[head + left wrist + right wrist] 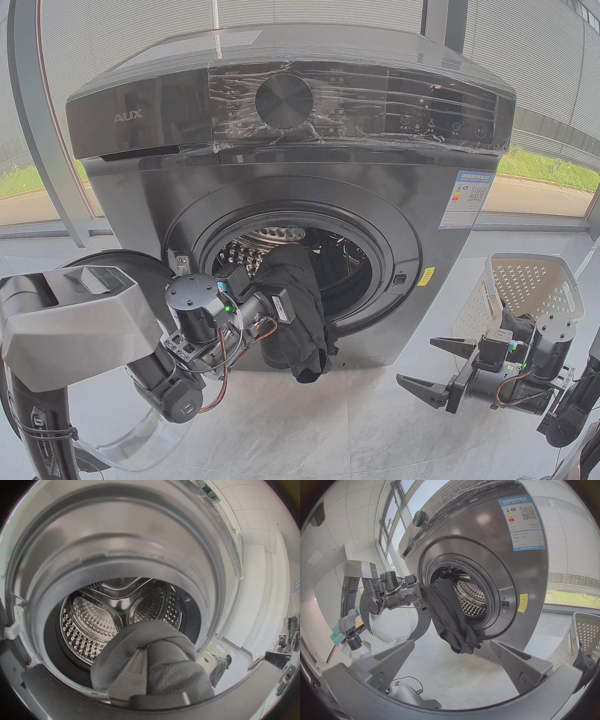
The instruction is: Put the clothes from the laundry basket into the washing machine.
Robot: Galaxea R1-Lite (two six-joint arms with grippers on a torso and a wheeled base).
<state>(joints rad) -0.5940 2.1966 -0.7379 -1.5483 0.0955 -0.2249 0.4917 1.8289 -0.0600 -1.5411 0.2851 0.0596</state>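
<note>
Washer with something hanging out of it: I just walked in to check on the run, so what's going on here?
The left claw grips a dark garment at the open mouth of the washer. The top of the garment is at the opening, but its tail hangs outside, below the rim. The right claw is open and empty, beside the basket, where another dark cloth lies.
</note>
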